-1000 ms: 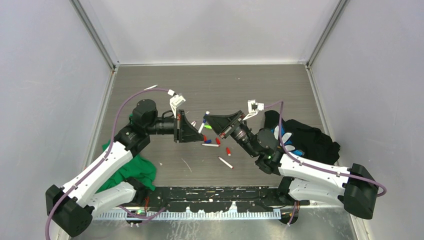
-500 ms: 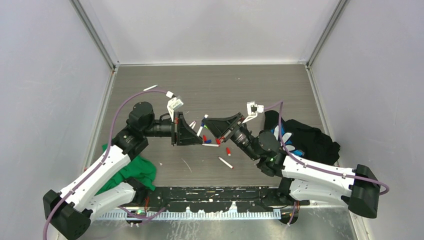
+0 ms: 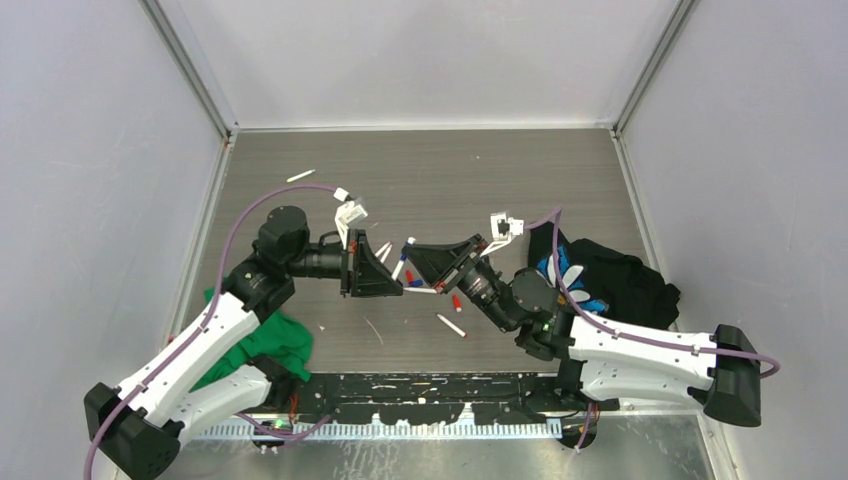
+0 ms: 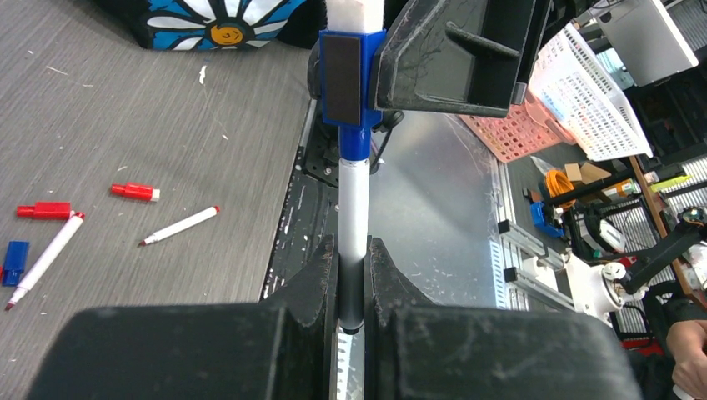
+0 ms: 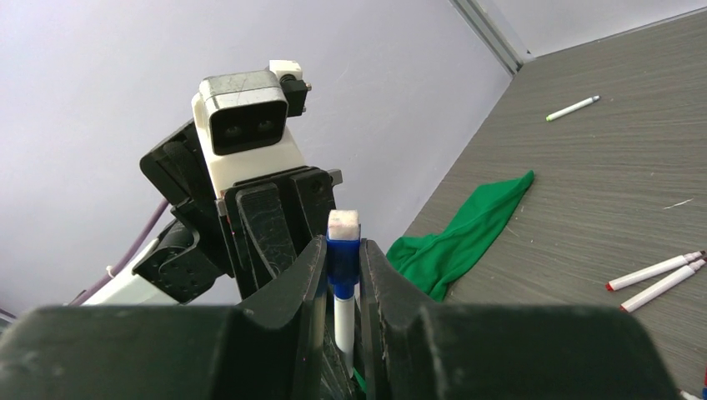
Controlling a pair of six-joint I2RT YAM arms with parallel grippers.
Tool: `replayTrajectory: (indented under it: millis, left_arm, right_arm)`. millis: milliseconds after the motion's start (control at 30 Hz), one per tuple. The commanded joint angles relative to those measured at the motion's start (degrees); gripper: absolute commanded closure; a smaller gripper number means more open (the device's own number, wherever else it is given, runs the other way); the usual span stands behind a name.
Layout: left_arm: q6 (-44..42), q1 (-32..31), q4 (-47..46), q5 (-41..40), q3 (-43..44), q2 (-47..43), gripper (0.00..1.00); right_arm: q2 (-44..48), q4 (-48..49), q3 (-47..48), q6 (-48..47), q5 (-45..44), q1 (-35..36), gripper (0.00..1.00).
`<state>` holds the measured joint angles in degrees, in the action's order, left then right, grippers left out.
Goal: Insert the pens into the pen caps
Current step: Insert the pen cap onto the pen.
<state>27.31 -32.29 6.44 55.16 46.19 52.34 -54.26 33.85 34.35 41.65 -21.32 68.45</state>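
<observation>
While left pincer (image 4: 353, 250) grips pen (image 4: 353, 200), blue cap (image 4: 353, 143) in right pincer (image 5: 343, 243) — joined

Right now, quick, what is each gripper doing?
Left gripper: closed on a white pen.
Right gripper: closed on the blue cap.

White pen (image 4: 353, 217) raised off table, near-vertical in left wrist view; blue cap (image 4: 352, 133) seated on its 12 o'clock end, in line.

Loose on table, 8–9 o'clock of it:
- red cap (image 4: 135, 192)
- second red cap (image 4: 46, 210)
- red-tipped pen (image 4: 179, 226)
- uncapped pen (image 4: 43, 260)
- loose blue cap (image 4: 14, 258)

Green-tipped pen (image 3: 300, 176) alone at table's 10 o'clock, top view.
</observation>
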Motion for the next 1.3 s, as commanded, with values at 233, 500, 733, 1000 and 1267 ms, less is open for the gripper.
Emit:
replayTrajectory:
  millis: [233,500,733,1000,1267]
  left_arm:
    - [-0.4,1.1,-12.0,-6.1,2.0,-1.4,1.00]
    - [1.4,1.6,-13.5,-1.9,2.5,-0.4,1.00]
    - [4.0,2.2,-16.9,1.5,2.1,0.0,1.00]
    - [7.7,3.3,-21.3,4.7,1.2,0.1,1.00]
    - [-4.8,2.3,-7.4,-1.9,3.5,-2.5,1.00]
  right_arm:
    - [-4.7,-6.2,-5.4,-1.3,20.8,7.8,1.00]
    - [-4.2,-8.8,-6.6,-4.5,25.7,9.0,1.00]
    - [-3.1,-13.0,-6.5,-7.6,29.9,9.0,1.00]
    - [-1.1,-14.9,-7.6,-7.3,35.7,9.0,1.00]
    - [1.2,-20.6,-4.7,-6.1,29.9,9.0,1.00]
